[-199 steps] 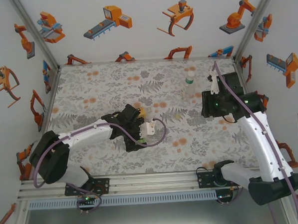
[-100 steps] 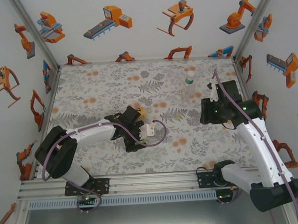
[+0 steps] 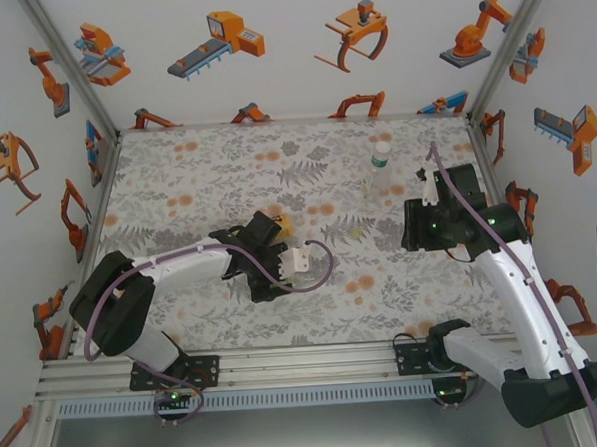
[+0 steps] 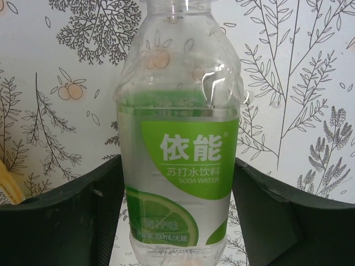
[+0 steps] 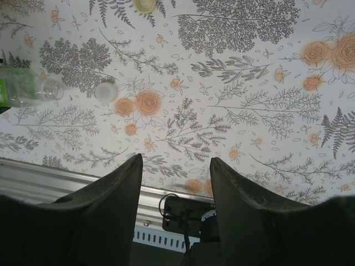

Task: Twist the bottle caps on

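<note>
The left claw (image 4: pixel 177 166) is closing on the clear bottle with the green label (image 4: pixel 180 83); its two dark fingers (image 4: pixel 66 216) are on both sides of the label part. The bottle lies on its side on the flowered table (image 3: pixel 186 179), a little left of the middle. Its body is transparent with a rounded shoulder, and the mouth is uncapped. The label is bright green, with white Chinese characters, the words "SODA WATER" and a picture of a lime slice below.

The right claw (image 5: pixel 176 159) is released — the fingers stand apart with the cloth, the table's metal edge and a black mount seen between them — and it hangs over the right side of the table. A pale round cap (image 5: pixel 105 91) lies just beside the bottle's mouth, not touching it, and a yellowish cap (image 5: pixel 144 4) lies farther away.

A yellow-labelled bottle (image 3: pixel 285 224) is just beside the left claw, half hidden. A plain clear bottle (image 3: pixel 379 174) stands upright toward the far right, with something pale on its neck.
</note>
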Action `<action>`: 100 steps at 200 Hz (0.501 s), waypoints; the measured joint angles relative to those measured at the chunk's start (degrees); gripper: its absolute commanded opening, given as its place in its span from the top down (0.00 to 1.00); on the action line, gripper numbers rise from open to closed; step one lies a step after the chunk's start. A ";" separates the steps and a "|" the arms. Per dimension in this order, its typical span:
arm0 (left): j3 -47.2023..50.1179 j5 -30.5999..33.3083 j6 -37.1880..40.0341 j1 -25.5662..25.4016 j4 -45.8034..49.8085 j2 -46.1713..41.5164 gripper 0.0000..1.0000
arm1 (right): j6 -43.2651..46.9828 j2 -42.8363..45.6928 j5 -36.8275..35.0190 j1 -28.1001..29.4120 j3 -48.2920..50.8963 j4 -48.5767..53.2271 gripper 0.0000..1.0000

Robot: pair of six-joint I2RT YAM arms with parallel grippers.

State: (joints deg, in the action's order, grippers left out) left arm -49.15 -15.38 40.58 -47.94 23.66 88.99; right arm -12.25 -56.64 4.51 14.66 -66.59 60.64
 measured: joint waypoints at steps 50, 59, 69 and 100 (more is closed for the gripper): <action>-0.02 -0.66 0.15 0.00 0.57 0.02 0.43 | -0.48 0.20 0.00 0.00 0.00 1.18 0.51; -0.02 -0.83 0.15 0.00 0.63 0.02 0.44 | -0.72 0.48 0.00 0.00 0.00 1.55 0.51; -0.04 -0.98 0.15 0.00 0.68 0.02 0.45 | -1.01 0.96 0.00 0.00 0.00 1.90 0.51; -0.59 -1.01 -0.33 0.00 1.20 -0.79 0.46 | -1.92 2.47 0.04 -0.02 0.00 2.25 0.52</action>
State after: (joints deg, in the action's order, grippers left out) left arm -49.74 -16.38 40.25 -47.94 24.86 88.20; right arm -14.17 -54.17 4.56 14.63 -66.59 62.89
